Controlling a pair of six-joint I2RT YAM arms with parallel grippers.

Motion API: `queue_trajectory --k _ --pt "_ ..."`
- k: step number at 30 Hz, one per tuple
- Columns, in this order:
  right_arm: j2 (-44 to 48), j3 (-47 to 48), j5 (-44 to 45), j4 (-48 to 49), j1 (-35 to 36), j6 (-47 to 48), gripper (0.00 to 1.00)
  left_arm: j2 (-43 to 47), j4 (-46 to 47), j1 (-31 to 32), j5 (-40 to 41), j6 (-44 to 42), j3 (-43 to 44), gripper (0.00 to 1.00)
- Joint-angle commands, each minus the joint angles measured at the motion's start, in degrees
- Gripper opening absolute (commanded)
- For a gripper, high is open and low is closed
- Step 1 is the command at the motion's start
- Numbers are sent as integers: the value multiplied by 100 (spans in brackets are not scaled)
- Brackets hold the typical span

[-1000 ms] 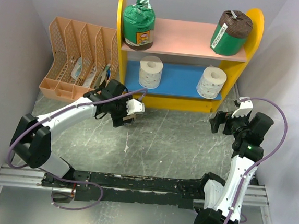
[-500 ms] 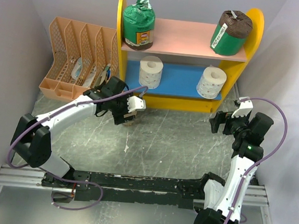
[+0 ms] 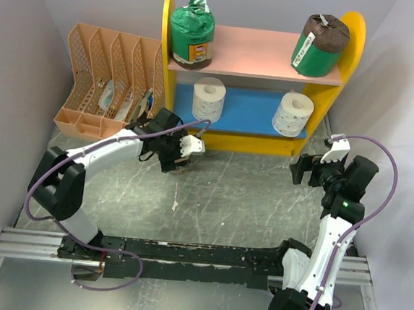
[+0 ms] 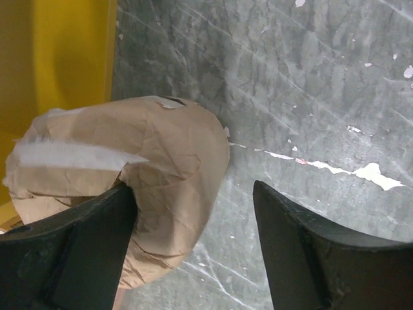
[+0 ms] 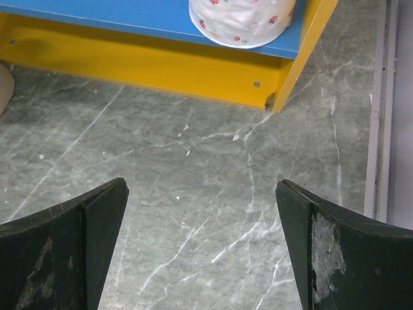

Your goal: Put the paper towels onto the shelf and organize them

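The tan-brown paper towel roll (image 4: 161,161) lies on the table against the shelf's yellow base (image 4: 71,45). My left gripper (image 4: 192,188) is open around it: the left finger touches the roll and the right finger stands apart from it. From above, the left gripper (image 3: 179,161) hides the roll. The shelf (image 3: 351,37) has two green-wrapped rolls (image 3: 192,30) (image 3: 319,45) on its pink board and two white rolls (image 3: 209,99) (image 3: 292,113) on its blue board. My right gripper (image 3: 300,168) is open and holds nothing, in front of the shelf's right end.
A peach slotted file organizer (image 3: 105,81) stands left of the shelf, close to the left arm. Grey walls close in on both sides. In the right wrist view the gripper (image 5: 201,184) hangs over bare marbled table below the flowered white roll (image 5: 242,19).
My left gripper has shifted a little to the right, toward the shelf base, and its jaws have narrowed slightly around the tan roll. The right arm has not moved.
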State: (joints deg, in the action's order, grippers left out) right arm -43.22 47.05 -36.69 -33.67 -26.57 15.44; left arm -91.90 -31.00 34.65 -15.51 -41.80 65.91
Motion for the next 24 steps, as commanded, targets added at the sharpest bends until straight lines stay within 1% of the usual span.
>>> queue_trajectory --k 1,5,10,11,12,13,17,24 --pt "35 -82 -51 93 -50 22 100 -183 40 -16 -81 11 342 78" --pt "35 -82 -40 110 -50 12 100 -176 -79 -11 -110 -9 469 66" --pt "25 -87 -32 121 -50 -6 100 -152 -266 -8 -57 -61 536 57" --pt "24 -92 -39 119 -49 -6 100 -139 -286 -5 -64 -57 543 54" --pt "30 -95 -47 120 -50 -6 100 -138 -312 -6 -74 -67 545 48" --pt "26 -91 -49 123 -50 -6 100 -149 -336 -3 -75 -59 553 46" --pt "29 -82 -64 114 -49 3 100 -274 -462 -8 -81 -53 568 46" --pt "32 -82 -69 108 -46 11 100 -448 -752 60 -325 -41 598 47"
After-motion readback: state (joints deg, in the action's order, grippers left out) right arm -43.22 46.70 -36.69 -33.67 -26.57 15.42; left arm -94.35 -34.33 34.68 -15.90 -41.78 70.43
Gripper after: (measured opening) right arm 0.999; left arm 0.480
